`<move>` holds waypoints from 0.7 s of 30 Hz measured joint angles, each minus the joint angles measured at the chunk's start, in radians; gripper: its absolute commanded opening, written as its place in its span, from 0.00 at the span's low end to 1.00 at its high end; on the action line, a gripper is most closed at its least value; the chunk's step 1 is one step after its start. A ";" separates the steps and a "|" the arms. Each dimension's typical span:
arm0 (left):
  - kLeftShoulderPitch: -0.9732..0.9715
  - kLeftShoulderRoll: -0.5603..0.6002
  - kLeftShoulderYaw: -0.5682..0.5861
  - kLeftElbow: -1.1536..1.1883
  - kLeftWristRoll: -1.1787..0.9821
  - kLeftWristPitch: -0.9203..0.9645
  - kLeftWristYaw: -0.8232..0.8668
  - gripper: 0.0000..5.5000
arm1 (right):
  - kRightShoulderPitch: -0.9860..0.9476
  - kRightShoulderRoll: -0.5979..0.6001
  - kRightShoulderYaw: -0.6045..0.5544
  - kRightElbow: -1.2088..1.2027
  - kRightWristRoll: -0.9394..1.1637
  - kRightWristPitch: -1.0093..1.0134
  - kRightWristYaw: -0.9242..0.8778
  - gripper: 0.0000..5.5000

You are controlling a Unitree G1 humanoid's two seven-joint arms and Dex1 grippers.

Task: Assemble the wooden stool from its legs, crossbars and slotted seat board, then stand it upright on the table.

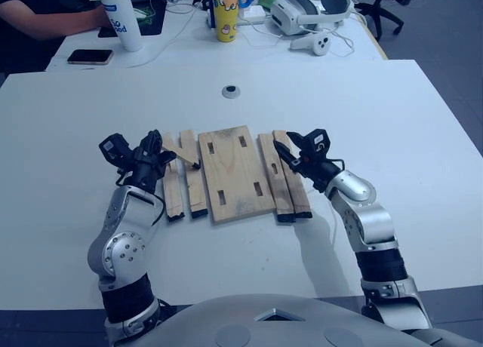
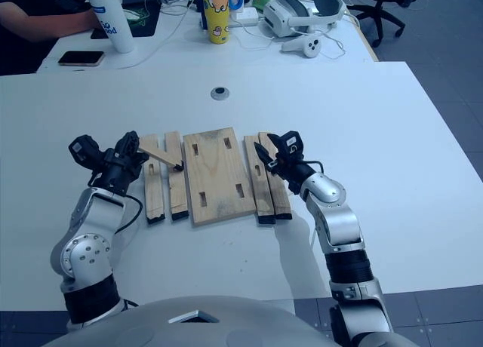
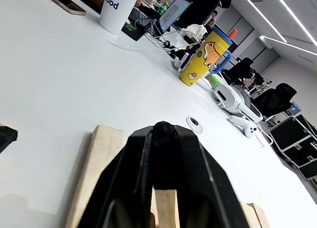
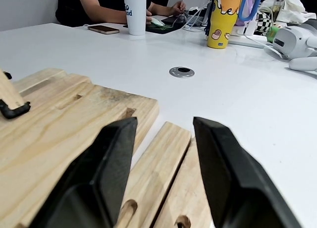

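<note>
Left gripper [image 2: 136, 148] clamps 1 crossbar [image 2: 162, 158]; right gripper [image 2: 266, 157] gapes above 2 legs [image 2: 264, 200] beside seat board [image 2: 217, 173]; tumbler [image 2: 106, 19] hides its contents.

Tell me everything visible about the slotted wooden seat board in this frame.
The pale, rectangular wooden seat board lies flat on the white table, between the left gripper and right gripper. Four small rectangular slots pierce it, two near each end. Wooden slats lie close along both long sides; neither gripper holds it.

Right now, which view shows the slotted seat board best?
Left eye view: the whole seat board lies flat, all four slots visible. Right eye view shows it equally well. Right wrist view catches only part, at a low angle, beside the right hand.
</note>
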 measured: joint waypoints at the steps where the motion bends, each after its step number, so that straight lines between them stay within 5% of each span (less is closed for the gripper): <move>1: 0.001 0.000 0.002 0.000 0.008 -0.010 0.000 0.08 | -0.001 0.000 0.000 0.001 0.000 0.000 0.001 0.38; 21: 0.037 -0.012 -0.053 -0.029 0.100 -0.035 0.030 0.08 | -0.002 0.002 0.013 0.002 0.000 0.009 0.012 0.38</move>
